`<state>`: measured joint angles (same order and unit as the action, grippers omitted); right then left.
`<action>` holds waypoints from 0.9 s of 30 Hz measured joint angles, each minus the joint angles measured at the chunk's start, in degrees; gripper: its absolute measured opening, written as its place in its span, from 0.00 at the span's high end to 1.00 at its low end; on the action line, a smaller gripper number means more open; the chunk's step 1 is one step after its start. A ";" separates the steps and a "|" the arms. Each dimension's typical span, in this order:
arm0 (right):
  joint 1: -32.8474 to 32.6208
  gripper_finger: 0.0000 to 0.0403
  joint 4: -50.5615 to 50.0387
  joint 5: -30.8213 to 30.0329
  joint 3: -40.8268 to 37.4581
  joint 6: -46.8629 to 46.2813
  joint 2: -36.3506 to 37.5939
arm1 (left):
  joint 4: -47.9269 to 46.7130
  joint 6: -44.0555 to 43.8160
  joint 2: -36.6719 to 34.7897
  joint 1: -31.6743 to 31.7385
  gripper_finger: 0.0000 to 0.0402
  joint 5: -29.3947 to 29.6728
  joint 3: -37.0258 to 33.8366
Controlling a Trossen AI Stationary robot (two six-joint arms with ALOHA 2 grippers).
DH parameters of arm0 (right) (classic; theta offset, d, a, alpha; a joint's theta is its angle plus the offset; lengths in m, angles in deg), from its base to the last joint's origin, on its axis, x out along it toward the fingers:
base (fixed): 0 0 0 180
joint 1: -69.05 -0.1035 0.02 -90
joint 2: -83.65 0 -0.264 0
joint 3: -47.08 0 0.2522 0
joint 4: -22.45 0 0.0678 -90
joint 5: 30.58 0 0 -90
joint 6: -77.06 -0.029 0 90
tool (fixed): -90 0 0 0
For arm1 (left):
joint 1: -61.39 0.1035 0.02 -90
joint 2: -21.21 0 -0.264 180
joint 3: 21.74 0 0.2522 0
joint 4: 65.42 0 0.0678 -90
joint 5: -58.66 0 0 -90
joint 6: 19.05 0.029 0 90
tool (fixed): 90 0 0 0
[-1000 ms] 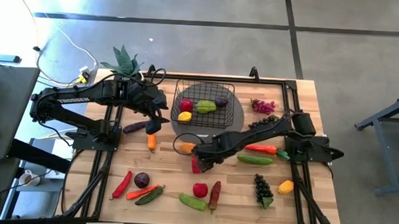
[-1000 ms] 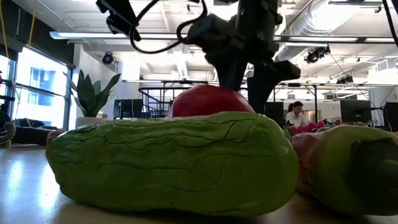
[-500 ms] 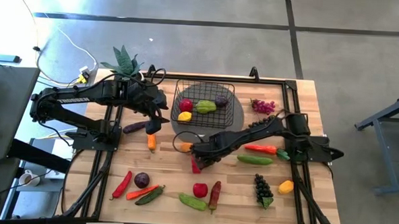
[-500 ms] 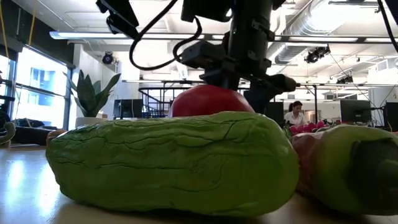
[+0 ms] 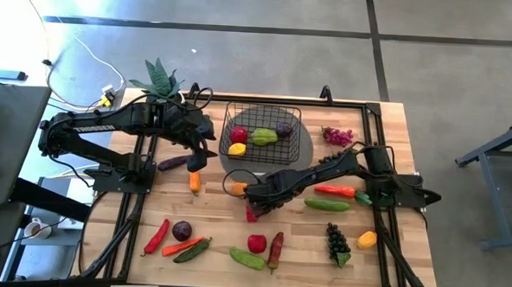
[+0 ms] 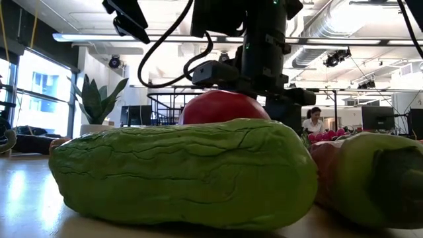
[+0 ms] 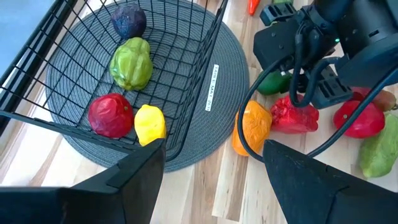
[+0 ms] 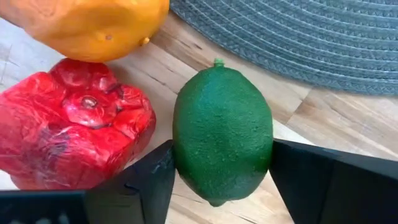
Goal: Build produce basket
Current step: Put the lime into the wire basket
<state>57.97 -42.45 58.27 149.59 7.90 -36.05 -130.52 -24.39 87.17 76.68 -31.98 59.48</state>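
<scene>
Black wire-mesh basket [image 7: 205,68] held four produce pieces; right gripper [image 8: 217,180], fingers spread, straddled one green lime [image 8: 222,134]; left gripper [image 7: 211,168] open beside the basket's rim

Green cucumber [image 6: 178,172] foreground, red tomato [image 6: 221,107] behind

You'll find one bit of writing only: a small white label [image 7: 212,88] with dark print, sewn on the grey round mat [image 7: 230,93] just outside the wall of the basket [image 7: 200,62]. Its print is too small to read. No other text, brand, number or sign is legible.
</scene>
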 joint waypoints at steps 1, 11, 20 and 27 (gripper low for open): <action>0.00 0.50 -0.02 0.29 0.00 0.02 0.00 | 0.00 -0.01 0.00 0.00 0.35 0.01 0.00; -0.20 0.60 -1.75 0.45 0.00 1.14 2.19 | -0.07 -0.01 0.00 0.00 0.35 0.02 0.00; -0.19 0.61 -2.03 -0.75 0.00 2.85 8.69 | -0.09 -0.01 0.00 0.00 0.35 0.01 0.00; 0.91 0.61 0.20 -1.73 0.00 7.15 15.84 | -0.07 -0.01 0.00 0.00 0.35 0.00 0.00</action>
<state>58.88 -42.25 56.54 149.59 15.05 -20.21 -130.58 -24.39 87.17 76.68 -31.98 59.48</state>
